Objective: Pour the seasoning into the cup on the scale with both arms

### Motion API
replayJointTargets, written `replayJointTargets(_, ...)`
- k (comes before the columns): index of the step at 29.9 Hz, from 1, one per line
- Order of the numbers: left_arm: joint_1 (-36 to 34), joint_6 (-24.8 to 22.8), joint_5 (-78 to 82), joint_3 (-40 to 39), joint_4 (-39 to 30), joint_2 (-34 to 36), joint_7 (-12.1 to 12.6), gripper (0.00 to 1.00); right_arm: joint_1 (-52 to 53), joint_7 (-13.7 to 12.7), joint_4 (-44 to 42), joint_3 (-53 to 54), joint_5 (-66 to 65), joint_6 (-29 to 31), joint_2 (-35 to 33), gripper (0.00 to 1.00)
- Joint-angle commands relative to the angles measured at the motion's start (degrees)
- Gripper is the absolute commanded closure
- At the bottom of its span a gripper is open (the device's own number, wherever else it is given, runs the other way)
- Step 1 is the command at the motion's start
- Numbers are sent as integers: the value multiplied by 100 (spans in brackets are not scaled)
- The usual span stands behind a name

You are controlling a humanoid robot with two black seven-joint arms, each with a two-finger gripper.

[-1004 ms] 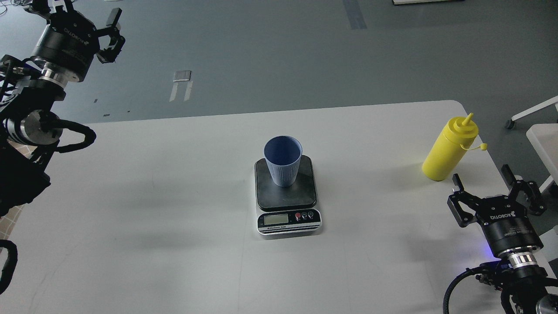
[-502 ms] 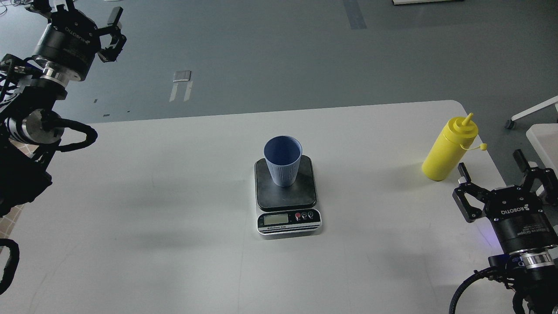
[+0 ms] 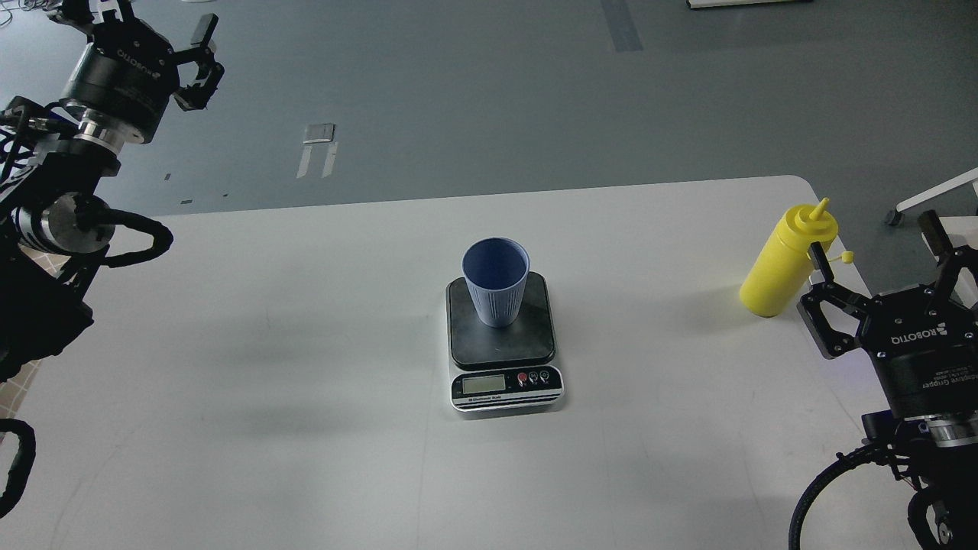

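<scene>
Right tool (image 3: 879, 244), fingers apart, rising since a second ago; seasoning (image 3: 785, 263) now just left of it, ungrasped. Left tool (image 3: 157, 34) apart, idling far from cup (image 3: 496, 281).

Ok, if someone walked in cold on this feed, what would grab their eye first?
Probably the bright yellow seasoning bottle standing near the table's right edge, with the open right gripper close beside it, its fingers not closed on it. Next, the light blue cup upright on the scale at the table's centre. The left gripper hangs high at far left, open.
</scene>
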Motion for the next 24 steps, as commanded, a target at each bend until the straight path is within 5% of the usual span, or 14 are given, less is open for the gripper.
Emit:
replayJointTargets(1,-20,0,0,-5,0,-10,0,2,224,0,-4,-8,-19,-1,-262,1)
replayJointTargets(13,-99,0,9,3,0,-10,9,2,1770,18,-399,-26,-63,-1,-1765,0)
replayJointTargets(24,-363,0,18,-49,-9,-45,-26,2,4336,9,-2253,-1449,-291,-1,-2407,0)
